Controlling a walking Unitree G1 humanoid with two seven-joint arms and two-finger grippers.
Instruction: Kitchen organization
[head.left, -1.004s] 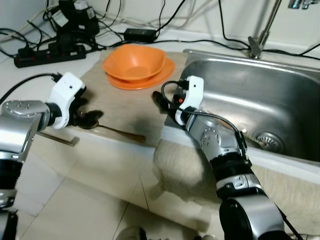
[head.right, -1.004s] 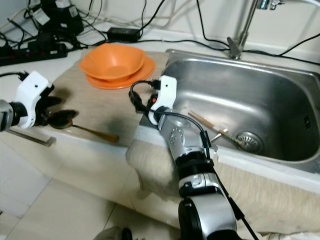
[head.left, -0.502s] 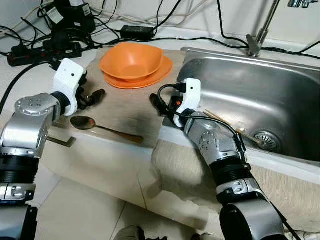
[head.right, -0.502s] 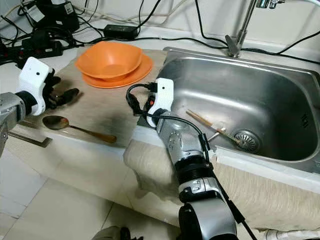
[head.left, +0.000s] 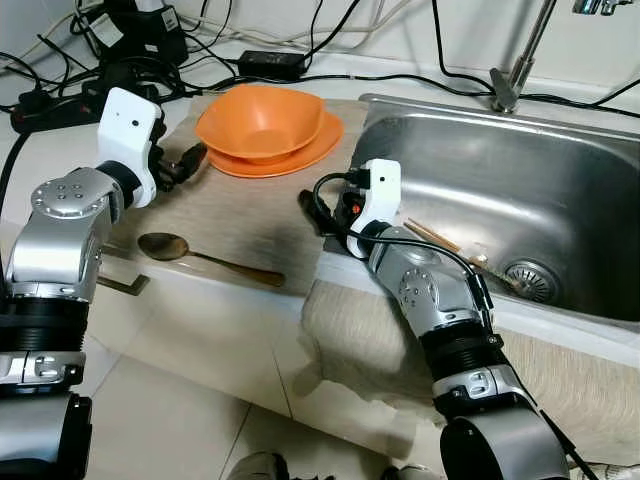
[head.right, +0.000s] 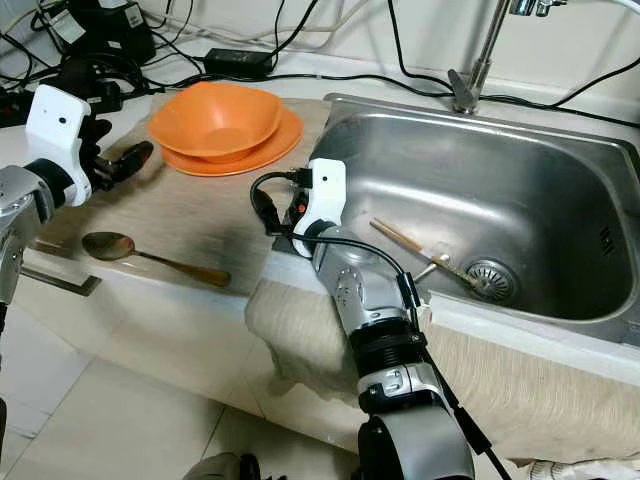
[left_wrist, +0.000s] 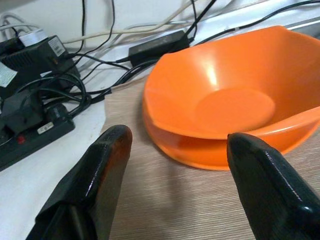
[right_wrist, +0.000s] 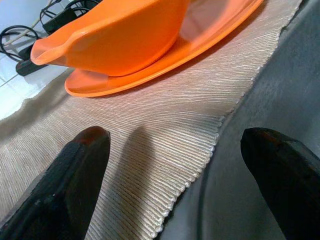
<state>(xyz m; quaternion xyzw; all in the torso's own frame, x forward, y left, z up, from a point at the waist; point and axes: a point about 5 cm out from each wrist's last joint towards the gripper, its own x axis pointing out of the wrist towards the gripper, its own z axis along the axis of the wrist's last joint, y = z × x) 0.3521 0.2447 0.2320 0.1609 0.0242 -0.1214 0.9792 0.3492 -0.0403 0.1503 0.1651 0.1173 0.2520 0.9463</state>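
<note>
An orange bowl (head.left: 262, 118) sits in an orange plate (head.left: 322, 147) at the back of a beige mat (head.left: 240, 205). A brown wooden spoon (head.left: 165, 245) lies near the mat's front edge. My left gripper (head.left: 183, 163) hovers open just left of the bowl, which the left wrist view shows (left_wrist: 235, 105) between and beyond the fingers. Nothing is held. My right gripper (head.left: 325, 208) stands open over the seam between the mat and the sink's left rim, empty. The right wrist view looks low across the mat (right_wrist: 150, 150) toward the plate (right_wrist: 150, 75).
A steel sink (head.left: 560, 190) on the right holds chopsticks (head.left: 440, 240) near the drain; a faucet (head.left: 510, 80) stands behind it. A power strip (head.left: 50, 105), adapters and cables crowd the back left. A towel (head.left: 350, 330) hangs over the counter front.
My left gripper has left the spoon's head and moved up and back toward the orange bowl. The spoon stays on the mat. The right arm has barely moved.
</note>
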